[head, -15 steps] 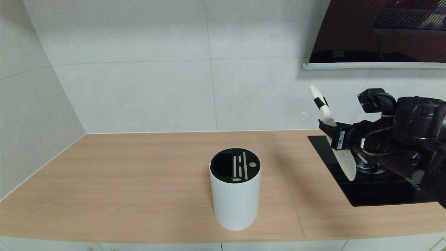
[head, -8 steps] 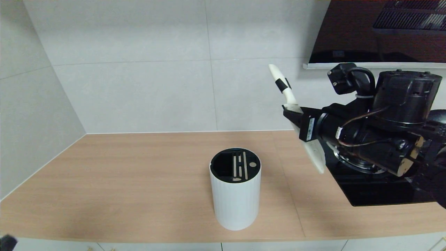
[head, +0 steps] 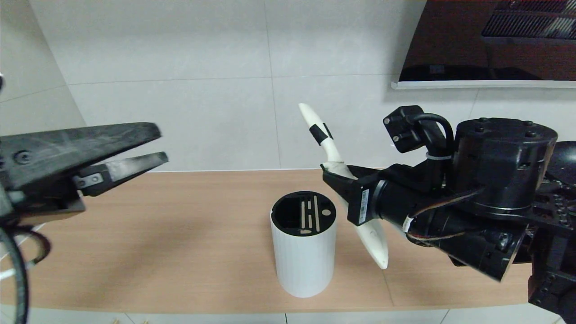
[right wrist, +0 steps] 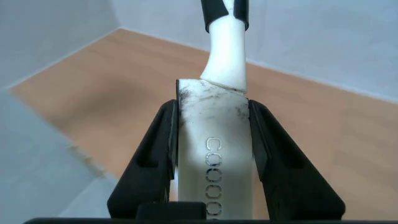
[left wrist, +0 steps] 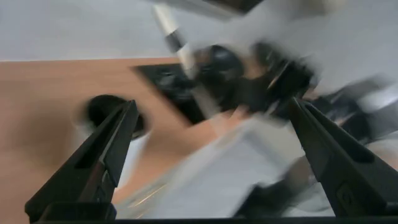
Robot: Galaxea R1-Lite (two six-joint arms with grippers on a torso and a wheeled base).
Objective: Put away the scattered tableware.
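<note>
White knife x1, white holder x1

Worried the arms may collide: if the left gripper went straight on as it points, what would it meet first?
Likely the white knife held in the right gripper: the open left gripper points across toward it, on a line above the white holder. Depth is unclear, so it might miss.

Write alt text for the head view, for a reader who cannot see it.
The right gripper holds a white knife, blade tilted downward, just right of a white slotted holder on a wooden counter. The left gripper hangs at the left, jaws open.
</note>
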